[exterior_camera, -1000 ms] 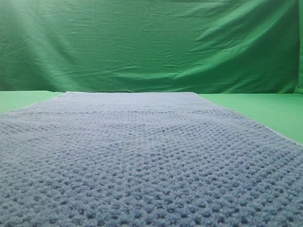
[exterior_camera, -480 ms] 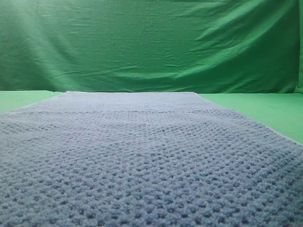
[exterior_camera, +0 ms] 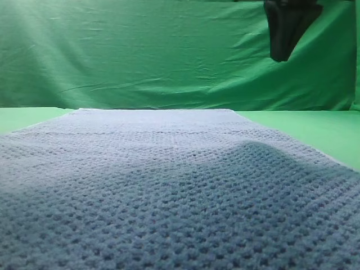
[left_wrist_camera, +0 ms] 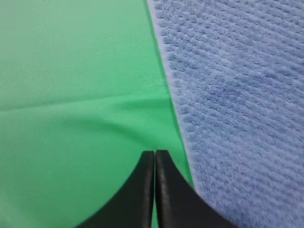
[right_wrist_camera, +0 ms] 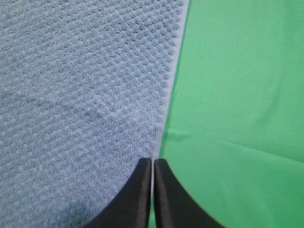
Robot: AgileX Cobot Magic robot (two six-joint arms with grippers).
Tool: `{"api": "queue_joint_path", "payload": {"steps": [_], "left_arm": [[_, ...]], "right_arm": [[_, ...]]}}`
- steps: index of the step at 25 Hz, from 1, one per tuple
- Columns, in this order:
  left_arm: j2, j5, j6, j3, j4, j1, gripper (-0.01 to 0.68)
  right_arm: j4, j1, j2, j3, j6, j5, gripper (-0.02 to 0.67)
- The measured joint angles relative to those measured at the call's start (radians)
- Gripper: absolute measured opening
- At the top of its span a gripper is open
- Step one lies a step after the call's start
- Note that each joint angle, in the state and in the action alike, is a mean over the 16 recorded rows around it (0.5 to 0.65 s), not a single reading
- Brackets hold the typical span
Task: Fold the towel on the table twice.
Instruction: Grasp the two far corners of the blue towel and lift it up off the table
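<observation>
**Towel lying flat, both grippers poised at its edges**

The towel (exterior_camera: 169, 185) is lying spread flat on the table (exterior_camera: 315, 132), filling the lower part of the high view, unfolded. It is looking thick, soft and floppy, likely to sag when lifted; the pale hemmed edges at the corners seem the best places to pinch. The left gripper (left_wrist_camera: 155, 154) is hanging clenched and empty over bare table just beside the hem. The right gripper (right_wrist_camera: 152, 161) is hanging clenched too, tips right above the opposite hem, gripping nothing.
</observation>
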Motion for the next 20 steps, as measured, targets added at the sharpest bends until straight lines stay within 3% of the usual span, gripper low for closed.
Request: {"api": "queue_joint_path", "payload": {"steps": [6, 10, 13, 20], "left_arm": [[0.175, -0.038, -0.079, -0.094, 0.094, -0.029, 0.000], [0.264, -0.053, -0.093, -0.146, 0.097, -0.030, 0.024], [0.310, -0.061, -0.094, -0.173, 0.078, -0.030, 0.101], [0.355, -0.072, -0.095, -0.197, 0.026, -0.031, 0.378]], "right_arm": [[0.038, -0.031, 0.139, -0.099, -0.015, 0.000, 0.009], [0.073, -0.053, 0.199, -0.135, -0.051, -0.003, 0.071], [0.104, -0.068, 0.230, -0.149, -0.084, -0.007, 0.170], [0.153, -0.078, 0.268, -0.155, -0.157, -0.020, 0.453]]}}
